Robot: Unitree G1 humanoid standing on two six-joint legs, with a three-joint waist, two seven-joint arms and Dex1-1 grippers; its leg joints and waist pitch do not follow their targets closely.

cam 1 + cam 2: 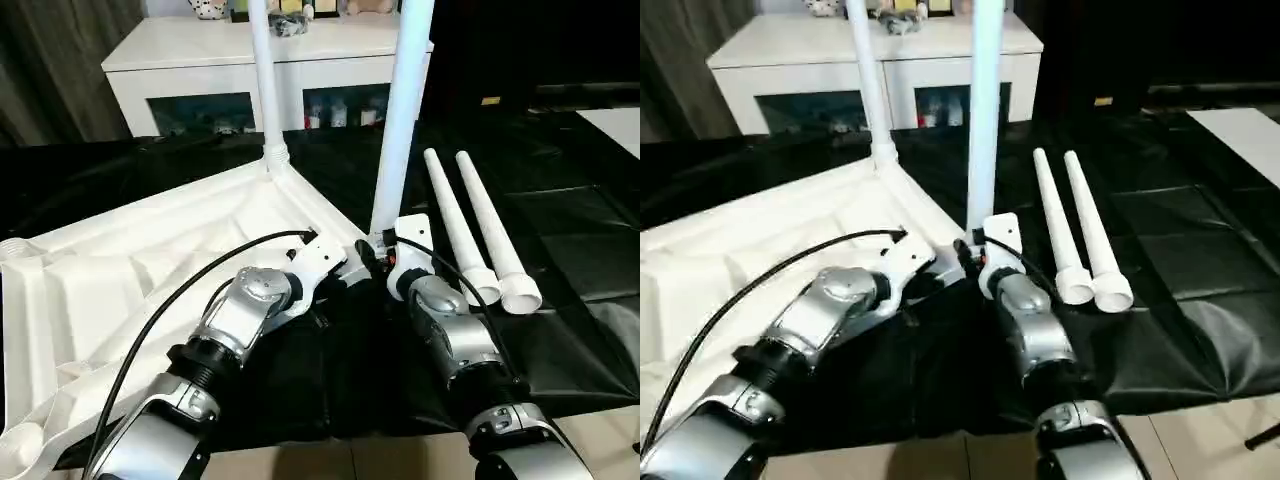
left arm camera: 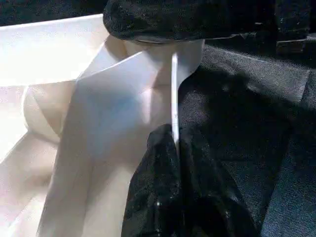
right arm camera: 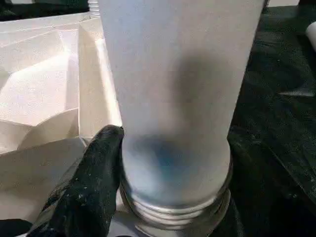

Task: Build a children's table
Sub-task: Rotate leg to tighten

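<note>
On the black mat (image 1: pixel 560 250) in front of the robot, the children's table top (image 1: pixel 130 270) lies upside down, its ribbed underside facing up and one corner pointing toward the two silver forearms. One leg (image 1: pixel 263 80) already stands upright in the far corner socket, just in front of the white cabinet (image 1: pixel 200 70) with dark glass doors. A second leg (image 1: pixel 402 110) stands upright at the near corner, and the right gripper (image 3: pixel 168 197) is closed around its lower end: in the right wrist view a black finger (image 3: pixel 91 182) presses against the tube just above its threaded base, which sits at the corner socket; whether the thread is fully seated I cannot tell. The left gripper (image 2: pixel 177 148) is clamped shut on the thin edge wall of the table top beside that same corner, its two black fingers (image 2: pixel 148 187) meeting on either side of the white rim in the left wrist view. The two grippers sit close together at this corner, the left one on the table's edge and the right one on the leg. Two spare legs (image 1: pixel 480 230) lie side by side on the mat to the right of the right forearm, touching or nearly so, with their wide open ends nearest the robot and their narrow tips pointing away.
</note>
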